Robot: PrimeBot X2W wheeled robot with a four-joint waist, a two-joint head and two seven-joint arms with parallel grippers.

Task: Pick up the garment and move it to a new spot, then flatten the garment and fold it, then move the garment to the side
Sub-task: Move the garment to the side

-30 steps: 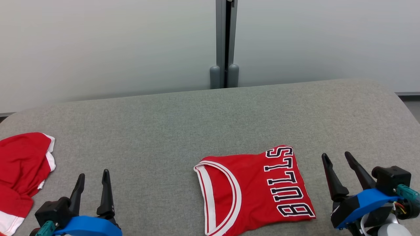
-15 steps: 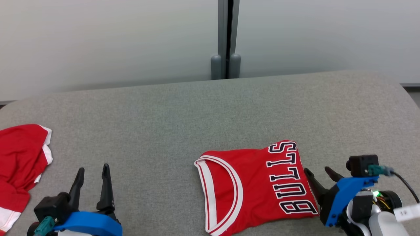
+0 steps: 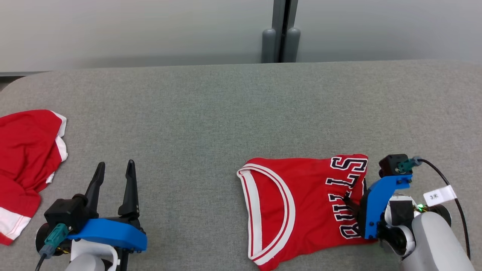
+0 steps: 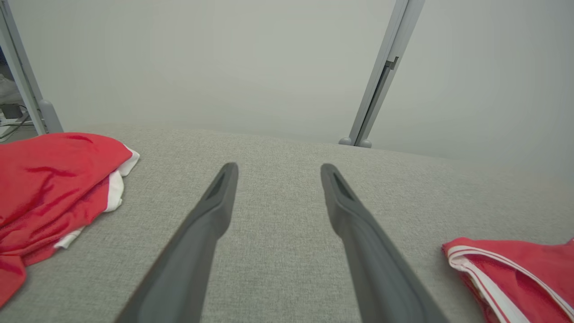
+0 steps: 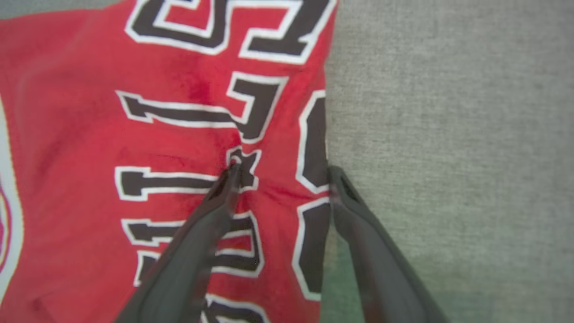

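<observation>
Where the head view looks down on the grey fabric-covered counter [image 3: 211, 113], a red jersey [image 3: 301, 203] lies folded at the near right. Its white-trimmed neckline faces the middle and its black-and-white lettering faces my right side. My right fingers [image 3: 349, 205] are mostly hidden behind their blue bracket. Only a short dark length shows, lying over the lettered end of the jersey, and several letters are covered. My left fingers [image 3: 130, 184] hover at the near left, spread wide and holding nothing, with bare counter between them. A second red garment [image 3: 26, 158] with white trim lies crumpled at the far left, cut off by the frame edge.

In the left wrist view, my left fingers [image 4: 202, 233] reach out low over bare counter, wide apart and empty. The crumpled red garment [image 4: 49, 179] lies to one side and the jersey's [image 4: 515, 264] trimmed corner to the other. Both are cut off by the frame and well apart from the fingers.

In the right wrist view, the picture is slightly soft. My right fingers [image 5: 197, 242] are spread wide and point down at the jersey [image 5: 179, 89]. One tip presses into the fabric among the letters, where the cloth puckers. The other tip sits right at the jersey's edge, where red meets grey counter. A strip of lettered fabric lies between them, not pinched. Whether the outer tip touches cloth or counter, I cannot tell.
</observation>
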